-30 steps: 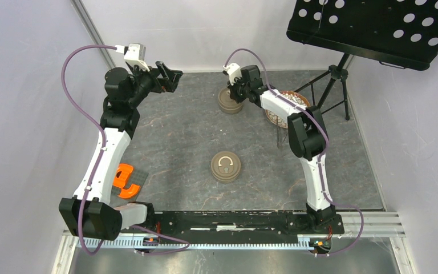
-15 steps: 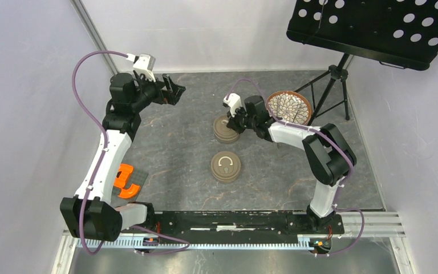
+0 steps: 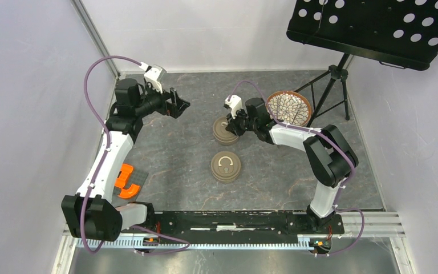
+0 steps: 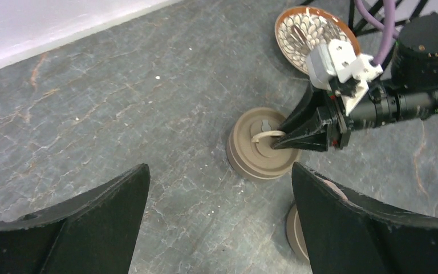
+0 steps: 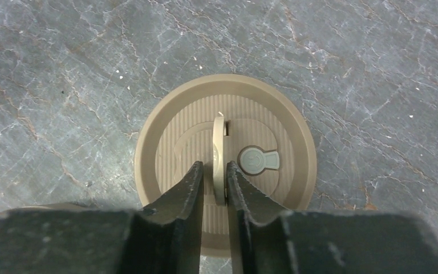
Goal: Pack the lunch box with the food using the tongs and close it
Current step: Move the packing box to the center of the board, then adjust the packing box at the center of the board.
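Round tan lunch box (image 5: 171,149), ring handle (image 5: 219,149) within barely parted right hand (image 5: 214,166); left hand (image 4: 219,167) spread empty.

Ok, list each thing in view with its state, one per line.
Far container: lid on, ring handle upright.
Near container: lid on, handle flat.
Plate: no food visible on it.
Left gripper: open, empty, raised.
Right gripper: slightly open around the upright handle.

Marbled table (image 3: 171,165), far tan box (image 3: 226,132), near tan box (image 3: 226,166), patterned plate (image 3: 289,108)
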